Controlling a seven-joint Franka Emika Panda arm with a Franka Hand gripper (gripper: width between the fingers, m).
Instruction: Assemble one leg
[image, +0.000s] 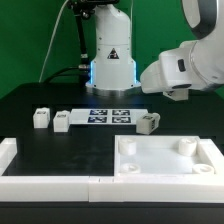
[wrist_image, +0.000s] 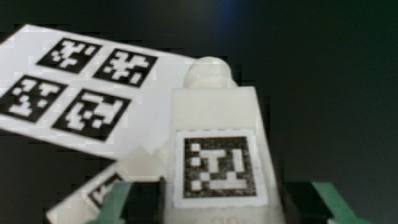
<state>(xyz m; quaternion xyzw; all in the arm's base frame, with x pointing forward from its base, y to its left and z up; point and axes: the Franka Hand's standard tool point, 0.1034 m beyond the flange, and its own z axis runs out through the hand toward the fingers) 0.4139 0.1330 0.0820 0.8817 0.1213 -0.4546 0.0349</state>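
The pincer (wrist_image: 217, 200) sits at the near edge of the wrist view, with its two dark fingers (wrist_image: 322, 200) standing either side of the leg (wrist_image: 217, 130). The jaws are narrow and closed on the leg's two flanks, so the leg is held between them. The leg is a small white block. The face turned to the wrist camera carries a black-and-white square tag (wrist_image: 217, 165), and a rounded peg (wrist_image: 214, 75) sticks out of the end farthest from the fingers. A pale shape beside one finger is too blurred to name.

Beyond the peg, on the black table (wrist_image: 338, 90), the marker board (wrist_image: 80, 85) lies flat, with four of its tags showing.

In the exterior view the held leg (image: 148, 123) is low over the table, under the white arm (image: 180, 65) that reaches in from the exterior view's right. It hangs clear of the table. It is well beyond the far edge of the large white tray-like part (image: 165, 176), and near the end of the marker board.

On the other side of the marker board, toward the exterior view's left, stand two more small white blocks (image: 62, 121) (image: 41, 118), close together but apart. A low white wall (image: 50, 182) runs along the table's near edge. The robot's base (image: 110, 60) stands at the back.
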